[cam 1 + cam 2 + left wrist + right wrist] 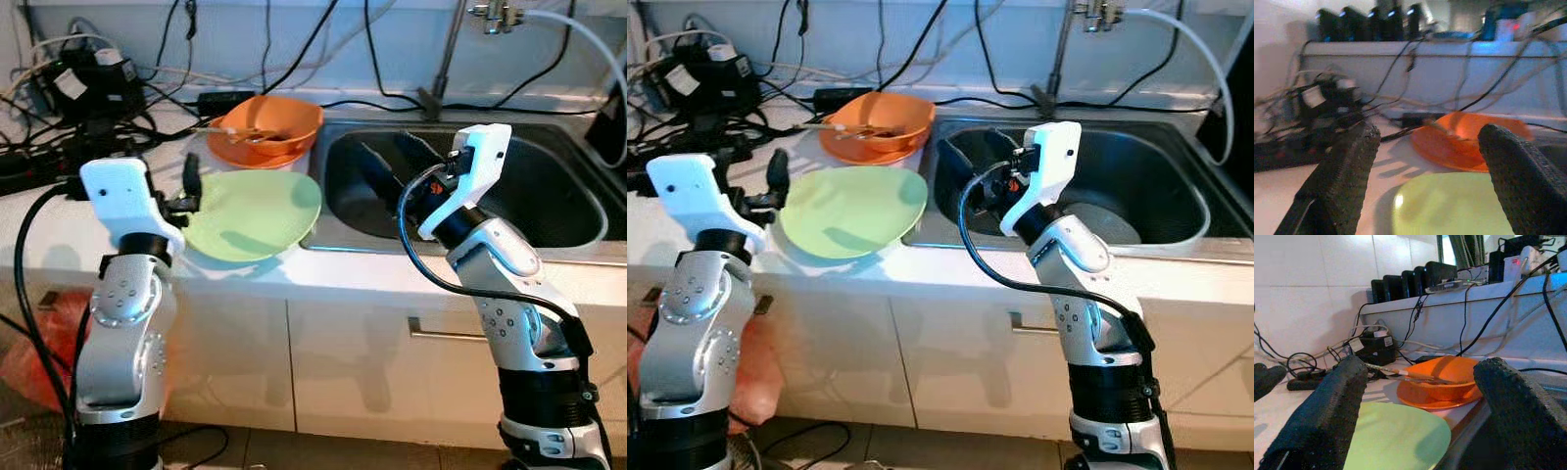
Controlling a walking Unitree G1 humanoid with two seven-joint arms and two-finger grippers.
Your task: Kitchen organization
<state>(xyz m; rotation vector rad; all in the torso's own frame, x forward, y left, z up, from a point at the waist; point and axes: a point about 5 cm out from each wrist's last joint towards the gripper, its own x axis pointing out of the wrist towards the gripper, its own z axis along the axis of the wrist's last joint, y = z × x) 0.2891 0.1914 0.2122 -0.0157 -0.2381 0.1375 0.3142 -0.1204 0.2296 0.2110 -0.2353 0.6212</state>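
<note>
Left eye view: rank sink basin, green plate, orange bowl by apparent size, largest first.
1. Sink basin, clearly the largest.
2. Green plate.
3. Orange bowl, smallest; it sits farther back on the counter than the plate, so the gap between those two is partly down to distance.

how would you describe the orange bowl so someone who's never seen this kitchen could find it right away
Start at the steel sink set into the white counter; just off its back left corner, by the tangle of black cables along the wall, sits the orange bowl. It is deep, rests on a matching orange plate and has utensils lying in it, unlike the flat, bare pale green plate in front of it.
</note>
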